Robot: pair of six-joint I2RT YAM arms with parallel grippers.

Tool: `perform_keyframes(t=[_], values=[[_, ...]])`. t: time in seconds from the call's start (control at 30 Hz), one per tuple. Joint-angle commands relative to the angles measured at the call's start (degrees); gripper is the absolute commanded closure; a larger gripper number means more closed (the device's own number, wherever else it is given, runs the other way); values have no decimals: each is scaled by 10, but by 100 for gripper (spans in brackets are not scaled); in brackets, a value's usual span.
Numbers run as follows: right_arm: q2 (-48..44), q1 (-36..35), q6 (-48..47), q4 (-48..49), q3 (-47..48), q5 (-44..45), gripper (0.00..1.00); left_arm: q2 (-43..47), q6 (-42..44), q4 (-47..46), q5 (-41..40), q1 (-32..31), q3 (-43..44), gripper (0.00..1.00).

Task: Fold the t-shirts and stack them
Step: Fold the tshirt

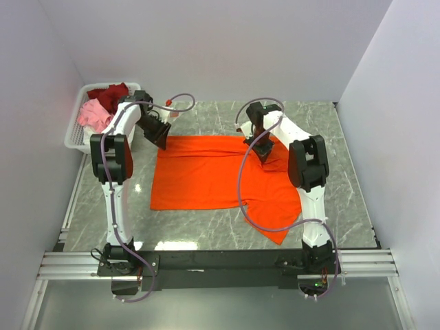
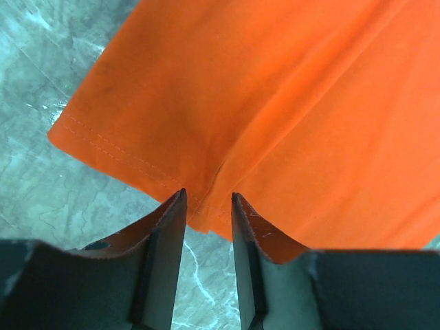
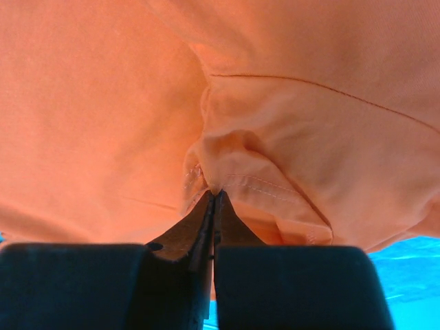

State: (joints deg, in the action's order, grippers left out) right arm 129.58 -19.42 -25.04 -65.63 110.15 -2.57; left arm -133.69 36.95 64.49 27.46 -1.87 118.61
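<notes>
The bright orange t-shirt (image 1: 206,179) lies spread over the middle of the marble table, its near right part rumpled toward the front edge. My left gripper (image 1: 163,141) is at the shirt's far left corner. In the left wrist view its jaws (image 2: 208,199) stand apart, with the stitched hem of the orange t-shirt (image 2: 275,103) at the fingertips and bare marble between the fingers. My right gripper (image 1: 263,152) is on the shirt's far right part. In the right wrist view it (image 3: 214,194) is pinched shut on a bunched, stitched fold of the orange cloth (image 3: 103,103).
A white slotted basket (image 1: 74,134) stands at the far left corner, holding a dark red t-shirt (image 1: 110,93) and a pink t-shirt (image 1: 93,113). White walls close in the table (image 1: 344,158) on three sides. The right arm's cable loops above the shirt.
</notes>
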Motion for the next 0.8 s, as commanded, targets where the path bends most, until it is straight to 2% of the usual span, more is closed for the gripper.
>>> perform_keyframes(t=[0.0,0.1,0.2,0.3,0.33,0.53,0.6,0.77], values=[[-13,9,-1,-2,6,4,100,-1,22,13,-3,1,0,62],[-14,15,-3,-5,4,3,100,11,16,-9,-13,1,-20,57],[-18,18,-5,-6,1,-1,100,13,20,-13,-15,-1,-29,59],[-25,19,-5,-3,-5,-2,100,8,30,0,-16,-1,-21,65],[-26,18,-6,-3,-6,-2,100,8,32,3,-17,0,-20,71],[-36,19,-7,-4,-15,-5,100,33,40,-9,-5,-1,-40,95],[-41,21,-11,-3,-23,-5,100,46,44,-13,-2,-1,-53,100],[-52,26,-14,-6,-33,-5,100,83,43,-44,-11,-1,-87,100]])
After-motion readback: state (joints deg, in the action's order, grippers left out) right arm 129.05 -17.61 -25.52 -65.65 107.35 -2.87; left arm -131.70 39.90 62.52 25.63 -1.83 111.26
